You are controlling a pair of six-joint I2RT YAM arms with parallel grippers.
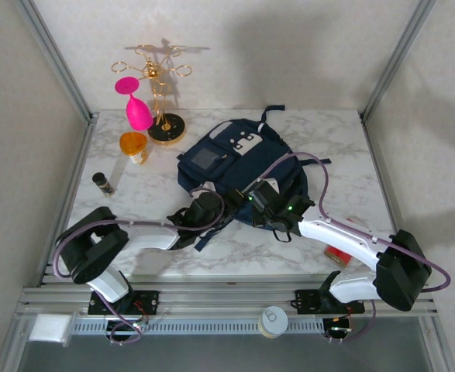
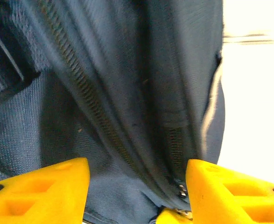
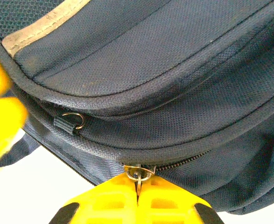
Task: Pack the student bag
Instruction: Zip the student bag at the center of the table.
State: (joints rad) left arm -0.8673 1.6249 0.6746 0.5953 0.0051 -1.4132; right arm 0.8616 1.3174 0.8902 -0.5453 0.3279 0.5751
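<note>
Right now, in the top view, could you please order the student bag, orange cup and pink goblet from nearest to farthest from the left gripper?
From the left gripper:
1. student bag, right at its fingers, mid-table.
2. orange cup, farther back on the left.
3. pink goblet, just behind the cup, beside the gold stand.

Navy student bag flat on its back, white and grey patches upward.

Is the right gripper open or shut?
Shut: the right gripper pinches the zipper pull of the bag, fingers touching.
</note>
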